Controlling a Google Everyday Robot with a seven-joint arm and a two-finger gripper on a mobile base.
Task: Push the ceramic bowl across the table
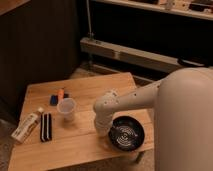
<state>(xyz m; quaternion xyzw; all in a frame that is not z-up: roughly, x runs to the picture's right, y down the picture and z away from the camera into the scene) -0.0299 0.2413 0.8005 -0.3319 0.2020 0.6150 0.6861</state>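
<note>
One white robot arm reached down over a small rectangular table (90,145) of pale wooden planks. Its gripper (103,129) hung low at the arm's end, just beside the left rim of the bowl and close to the tabletop. The fingers were pressed together, holding nothing, so the tool served as a blunt pusher rather than a clamp.

The task's object, a wide, shallow, round black ceramic bowl (126,133) with white concentric rings inside, sat near the table's front right corner, close to the edge. Whether the gripper actually touched the rim could not be told.

Further left stood a small translucent white plastic cup (66,108). Behind it lay a small blue block (53,100) and a short orange object (61,93). At the far left lay a white tube-like bottle (26,127) beside a flat black rectangular item (45,126).

The bowl looked stiff, fairly heavy and breakable, with a smooth glazed surface likely to slide easily on the wood. Contact was probably best made low on the outer wall, centred, so the bowl would glide instead of tipping or spinning. With the table edge so near, a push toward the front or right risked sending it off.
</note>
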